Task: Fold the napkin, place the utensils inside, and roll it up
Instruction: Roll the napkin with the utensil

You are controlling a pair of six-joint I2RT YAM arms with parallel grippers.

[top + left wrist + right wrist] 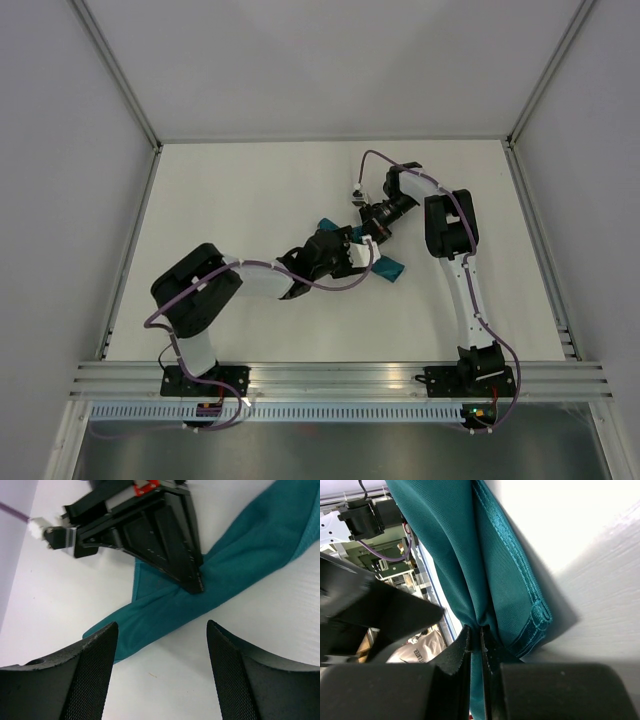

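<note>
The left fingers (90, 670) spread wide over the white worktop (270, 645) — holding nothing. Just ahead of them, mid-worktop, the teal napkin (240, 560) lies bunched in a long strip, and the right fingers (452, 657) pinch a fold of it.

One napkin (240, 565), it seems; one left tool (161, 625), one right tool (475, 632).

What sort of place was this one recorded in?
Probably a lab robot cell: a white table boxed in by plain pale panels, an aluminium rail at its near edge carrying the left arm and right arm, and a teal napkin as the work piece.
</note>
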